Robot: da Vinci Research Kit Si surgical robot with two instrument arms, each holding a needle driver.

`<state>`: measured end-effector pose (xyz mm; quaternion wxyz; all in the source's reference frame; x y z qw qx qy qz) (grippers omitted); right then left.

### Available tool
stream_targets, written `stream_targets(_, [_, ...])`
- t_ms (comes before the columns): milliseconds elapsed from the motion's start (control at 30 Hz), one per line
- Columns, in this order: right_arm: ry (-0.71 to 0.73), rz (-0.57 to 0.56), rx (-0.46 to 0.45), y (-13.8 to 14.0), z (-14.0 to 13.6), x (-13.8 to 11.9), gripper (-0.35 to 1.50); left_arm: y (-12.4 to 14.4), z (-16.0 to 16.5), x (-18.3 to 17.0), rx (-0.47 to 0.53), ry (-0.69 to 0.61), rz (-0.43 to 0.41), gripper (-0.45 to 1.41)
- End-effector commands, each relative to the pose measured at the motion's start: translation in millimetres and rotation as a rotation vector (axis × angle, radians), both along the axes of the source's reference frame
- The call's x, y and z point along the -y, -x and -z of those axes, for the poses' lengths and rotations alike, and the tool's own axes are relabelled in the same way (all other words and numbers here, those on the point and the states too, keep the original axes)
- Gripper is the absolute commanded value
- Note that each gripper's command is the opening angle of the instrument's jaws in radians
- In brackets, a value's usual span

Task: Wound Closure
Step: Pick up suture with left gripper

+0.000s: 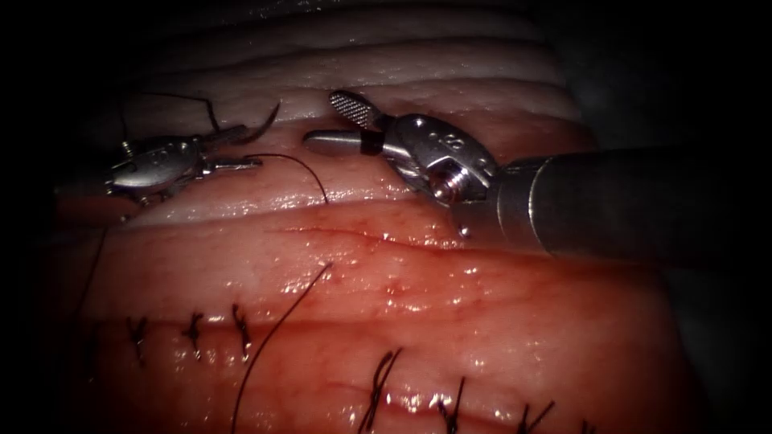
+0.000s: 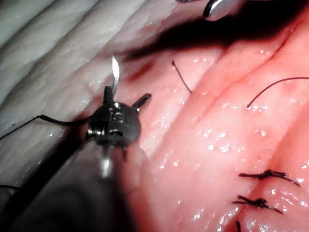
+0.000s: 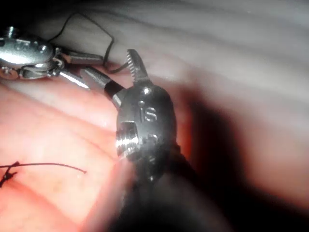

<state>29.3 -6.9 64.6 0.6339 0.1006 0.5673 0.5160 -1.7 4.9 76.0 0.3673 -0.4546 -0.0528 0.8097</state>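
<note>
Endoscope view: your left gripper (image 1: 237, 149) sits over the pale upper tissue (image 1: 450, 72), well to the left, and the needle (image 1: 268, 120) rises from between its jaws with the point curving up and to the right. The jaws look parted at their tips, and the needle appears to lie loose by the upper one, so I read it as not gripping the needle. The needle is clear of the tissue, not buried in it. In the left wrist view the needle (image 2: 115, 72) stands up bright from the left gripper (image 2: 123, 99).

A separate thread tail starts just right of the left gripper and bends down into the tissue near the cut (image 1: 346, 237), the thin red line across the middle. A second strand (image 1: 273, 345) climbs from the lower edge to an entry just below the cut. Dark thread also loops above and behind the left tool.

Your right gripper (image 1: 326, 120) is spread wide and holds nothing, its ribbed upper jaw lifted and the smooth lower jaw pointing left toward the needle. The right wrist view shows the same gape in the right gripper (image 3: 116, 67). Held open and facing the needle tip, it looks placed to receive, though that is only my judgement.

Finished stitches (image 1: 193, 328) sit along the lower tissue, with more at lower right.
</note>
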Motion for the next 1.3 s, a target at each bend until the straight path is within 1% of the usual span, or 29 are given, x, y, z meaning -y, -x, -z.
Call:
stream_targets(33, [0.003, -0.001, -0.011, 0.3, 0.0, -0.6, 1.26, 0.5, 0.2, -0.1, 0.002, 0.000, 0.012, 0.84])
stream_targets(67, [0.012, 0.001, -0.013, 0.9, 0.4, -0.8, 1.26, 0.5, 0.8, 0.0, 0.005, -0.002, 0.021, 0.93])
stream_targets(100, [0.025, -0.006, -0.016, 2.4, 1.1, -1.3, 1.26, 0.4, 2.4, 0.1, 0.006, 0.004, 0.034, 0.99])
stream_targets(300, [0.051, -0.035, -0.018, 7.0, 2.8, -2.2, 1.25, -0.2, 7.0, 0.9, 0.016, 0.106, -0.014, 0.96])
stream_targets(367, [0.056, -0.039, -0.011, 8.3, 3.0, -2.2, 1.23, -0.3, 8.5, 1.9, 0.013, 0.160, -0.063, 0.86])
stream_targets(467, [0.062, -0.033, -0.003, 9.5, 2.9, -2.0, 1.21, 0.0, 10.1, 4.1, 0.032, 0.250, -0.140, 0.69])
stream_targets(500, [0.071, -0.027, -0.006, 10.2, 2.8, -1.7, 1.21, 0.1, 10.9, 5.7, 0.045, 0.337, -0.212, 0.54])
stream_targets(533, [0.073, -0.025, -0.007, 10.3, 2.7, -1.6, 1.21, 0.2, 11.2, 6.4, 0.060, 0.364, -0.243, 0.47])
stream_targets(567, [0.075, -0.023, -0.008, 10.5, 2.7, -1.4, 1.21, 0.3, 11.5, 6.9, 0.081, 0.384, -0.276, 0.36])
stream_targets(600, [0.082, -0.021, -0.005, 10.5, 2.6, -1.2, 1.21, 0.4, 11.7, 7.5, 0.123, 0.409, -0.326, 0.31])
stream_targets(667, [0.086, -0.022, -0.003, 10.5, 2.4, -0.8, 1.20, 0.6, 12.1, 8.3, 0.178, 0.438, -0.377, 0.14])
stream_targets(733, [0.091, -0.020, -0.006, 10.3, 2.2, -0.6, 1.20, 1.0, 12.6, 8.8, 0.209, 0.478, -0.410, 0.07])
stream_targets(900, [0.104, -0.019, -0.011, 10.1, 1.3, -0.4, 1.20, 2.5, 14.2, 9.8, 0.237, 0.554, -0.451, 0.10])
stream_targets(933, [0.106, -0.019, -0.011, 10.1, 1.1, -0.4, 1.20, 3.0, 14.6, 10.2, 0.240, 0.579, -0.461, 0.15])
stream_targets(1100, [0.112, -0.008, -0.006, 10.1, 0.4, 0.2, 1.20, 4.5, 16.9, 12.4, 0.247, 0.675, -0.502, 0.26])
stream_targets(1133, [0.113, -0.003, -0.003, 10.1, 0.2, 0.5, 1.20, 4.7, 17.9, 13.1, 0.256, 0.690, -0.509, 0.37])
stream_targets(1300, [0.120, 0.000, -0.001, 10.1, -0.3, 1.0, 1.20, 4.9, 19.6, 13.9, 0.252, 0.739, -0.531, 0.39])
